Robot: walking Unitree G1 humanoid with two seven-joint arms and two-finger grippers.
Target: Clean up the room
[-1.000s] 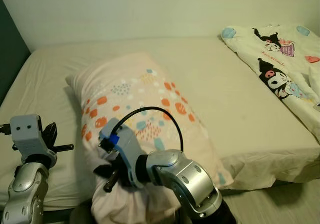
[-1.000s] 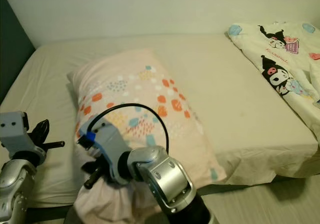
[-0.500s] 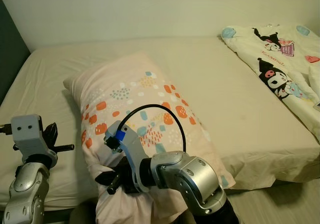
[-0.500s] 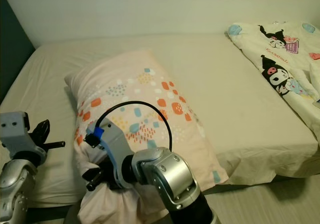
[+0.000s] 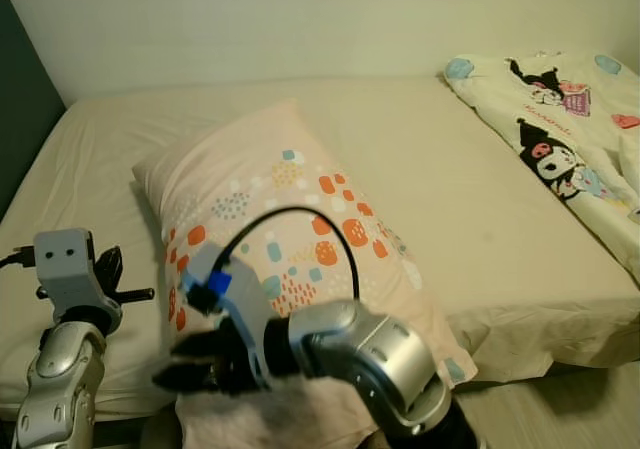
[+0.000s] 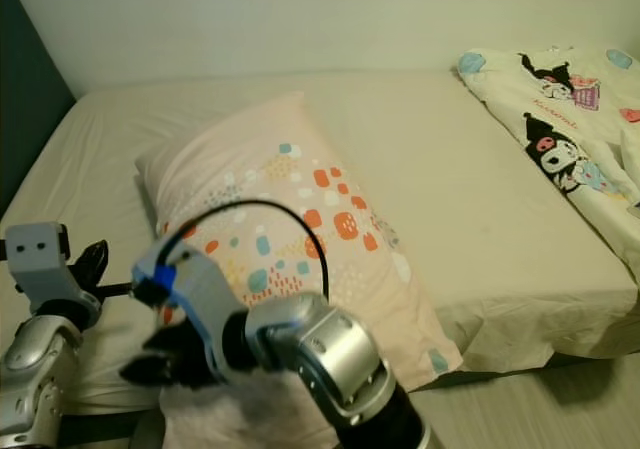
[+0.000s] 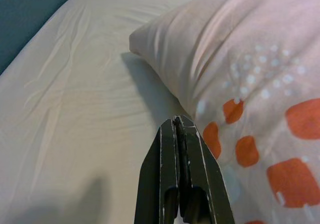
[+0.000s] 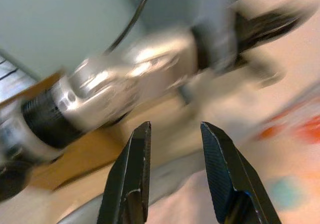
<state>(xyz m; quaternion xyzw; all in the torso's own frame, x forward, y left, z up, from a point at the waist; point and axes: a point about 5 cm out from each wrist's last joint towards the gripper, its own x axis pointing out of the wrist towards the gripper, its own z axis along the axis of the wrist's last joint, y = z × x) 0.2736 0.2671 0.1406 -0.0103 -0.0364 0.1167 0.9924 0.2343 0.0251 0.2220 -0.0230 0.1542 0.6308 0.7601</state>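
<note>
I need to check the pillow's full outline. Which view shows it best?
The left eye view: the pillow lies nearly whole on the bed, its near end behind the right pincer. The right eye view matches. The left wrist view gives one corner; the right wrist view, blurred fabric.

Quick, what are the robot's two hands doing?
Left gripper: shut, empty, beside the pillow.
Right gripper: open, holding nothing.

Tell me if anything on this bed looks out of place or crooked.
The pillow lies diagonally across the mattress, its near end hanging over the front edge beside the right end effector. A cartoon-print quilt is bunched at the bed's right side, not spread out. Nothing looks spilled or damaged.
</note>
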